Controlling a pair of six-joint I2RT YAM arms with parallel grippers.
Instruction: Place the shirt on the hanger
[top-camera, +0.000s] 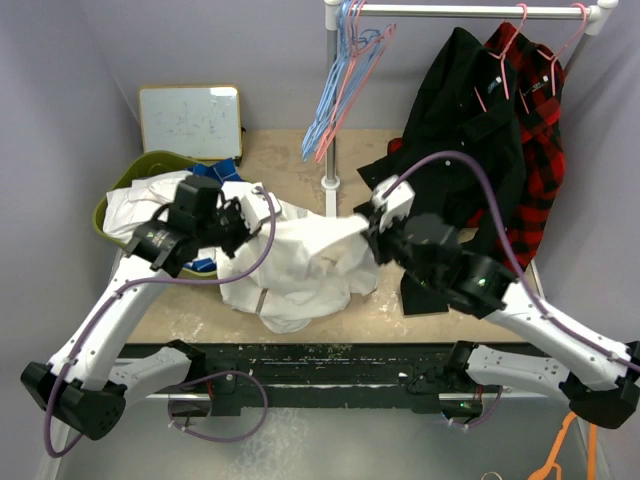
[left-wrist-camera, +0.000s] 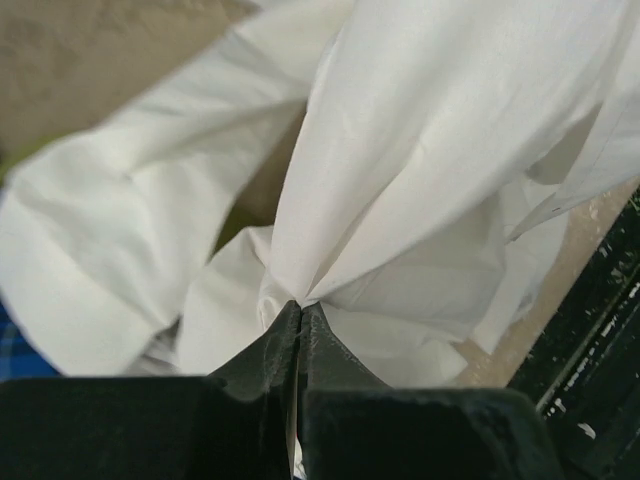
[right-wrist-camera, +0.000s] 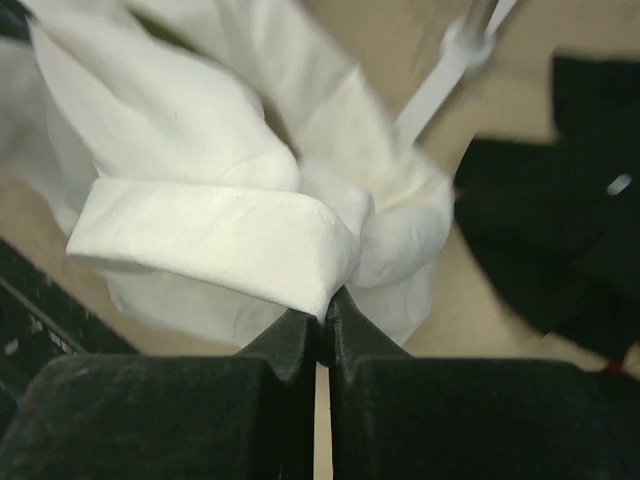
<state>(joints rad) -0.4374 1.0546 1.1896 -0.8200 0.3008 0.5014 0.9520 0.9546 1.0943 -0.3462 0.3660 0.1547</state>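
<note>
Step in hand, as I read it: sorting the shirt (top-camera: 300, 262) out, pre-hanger. Both tools are clamped on it. L tool (top-camera: 243, 216) has its jaws pressed together on a pinch of thin cloth that fans out from the tips. R tool (top-camera: 372, 238) is closed on the corner of a folded, stitched band (cuff or collar, can't tell which). The shirt sits mid-counter (top-camera: 180, 300), slung between the two tools, with the bulk sagging in a heap toward the near edge.

Long axis runs roughly L–R across the counter, tool to tool. Which end is the neck isn't clear, as it's too bunched.

The hanger (top-camera: 352, 92) hangs on the rail (top-camera: 470, 10) at the back among blue ones, well apart from the shirt and untouched.

Next move probably calls for spreading the cloth to expose the collar/shoulders, then freeing one tool to fetch the hanger w/o dropping the lot.
</note>
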